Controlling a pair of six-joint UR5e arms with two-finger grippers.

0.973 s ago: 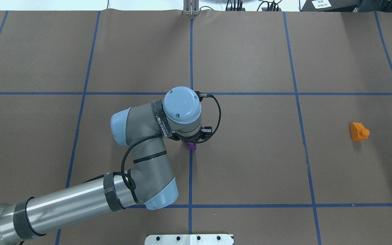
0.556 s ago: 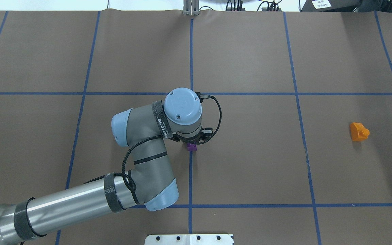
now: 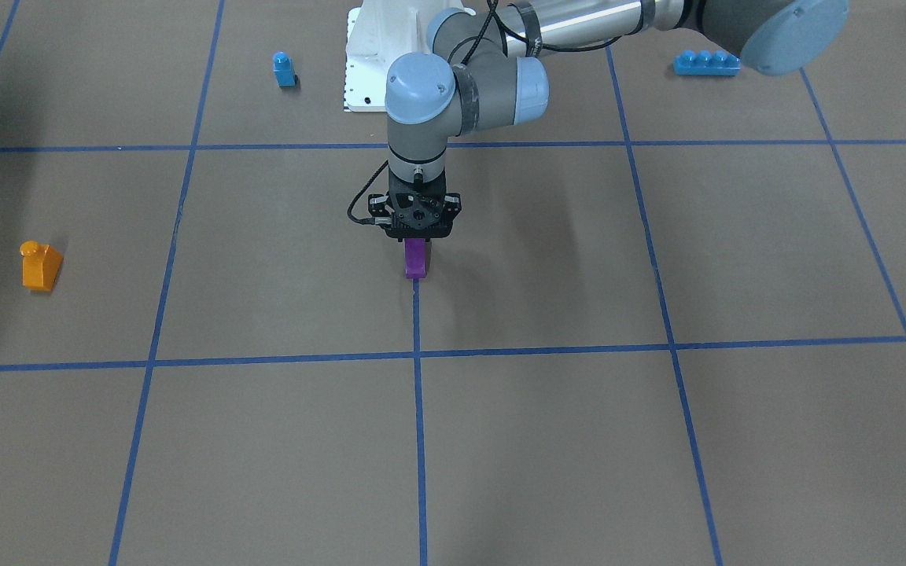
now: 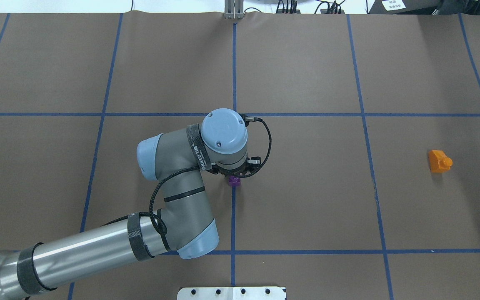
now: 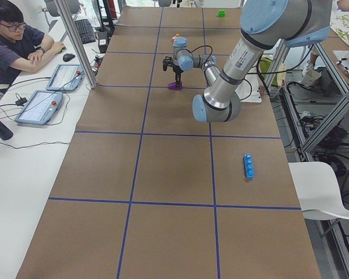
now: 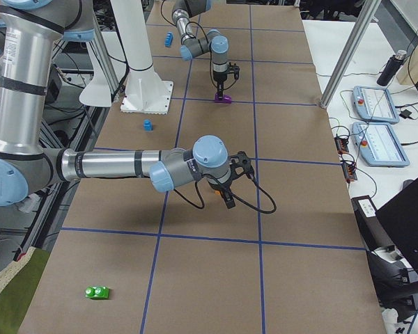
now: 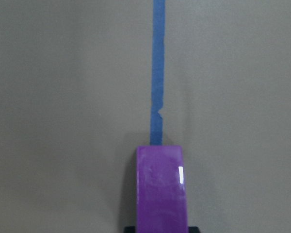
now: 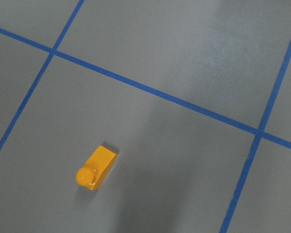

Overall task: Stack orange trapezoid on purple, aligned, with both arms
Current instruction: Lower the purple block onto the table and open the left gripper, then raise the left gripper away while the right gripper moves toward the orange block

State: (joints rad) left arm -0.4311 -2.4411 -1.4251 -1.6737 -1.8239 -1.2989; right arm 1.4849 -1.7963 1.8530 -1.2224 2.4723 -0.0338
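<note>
- The small glossy dark-purple plastic brick (image 3: 415, 259) sits on the brown-paper table (image 4: 306, 200), partway along a blue tape line (image 7: 158, 73).
- The left gripper (image 3: 417, 237) stands upright over it, jaws opening at the brick's two sides.
- The small glossy orange plastic trapezoid brick (image 4: 439, 161), with its one round stud, lies well apart from the purple brick, far out on the robot's right.
- The right gripper (image 6: 228, 200) hangs above the table, also well apart from the purple brick. I cannot tell whether its jaws are apart or together. Its wrist camera sees the orange brick low and left of centre.
- The step in hand seems to be setting the purple brick down as the base.
- To do it well, seat the purple brick flat and square to the tape line, stud up and unobstructed.
- The right gripper should centre over the orange brick and take its flat sides, not the slope.
</note>
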